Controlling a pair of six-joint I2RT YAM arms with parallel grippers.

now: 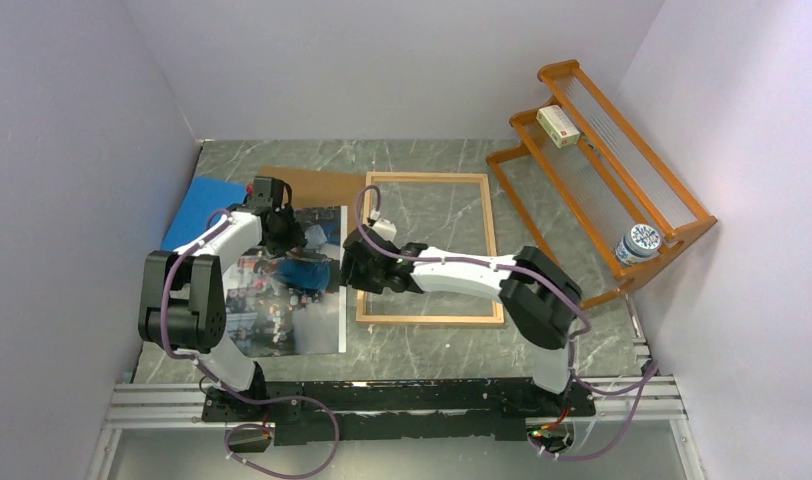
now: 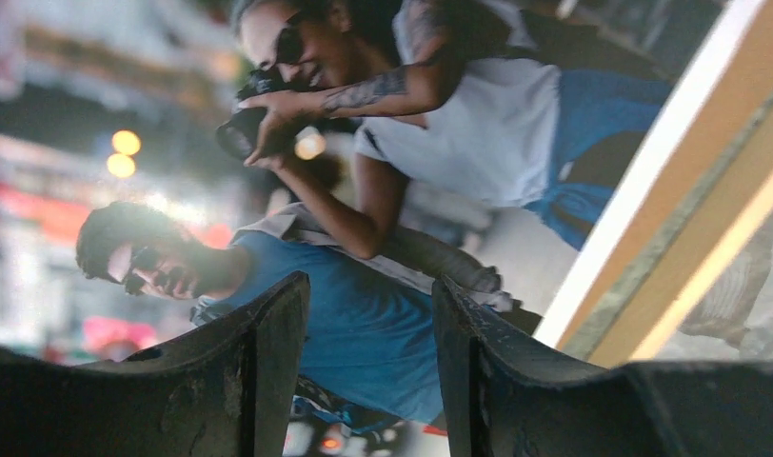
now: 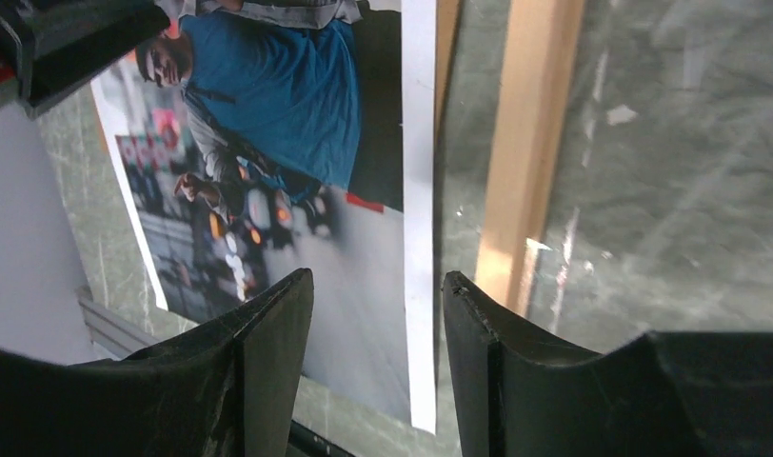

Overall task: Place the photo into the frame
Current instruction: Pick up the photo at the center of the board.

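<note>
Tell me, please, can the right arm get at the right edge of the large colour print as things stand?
Probably yes: the right gripper hangs over the large colour print's white right border, jaws apart, nothing between; only the light-orange wooden frame's rail lies close beside.

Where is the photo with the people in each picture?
Top external: the photo lies flat, left of centre.
Left wrist: the photo fills most of the picture, seen close up.
Right wrist: the photo takes the upper left and middle, and its white edge runs down the centre.
Shared landmark: the light-orange border of the frame sits just right of the photo in every view.
</note>
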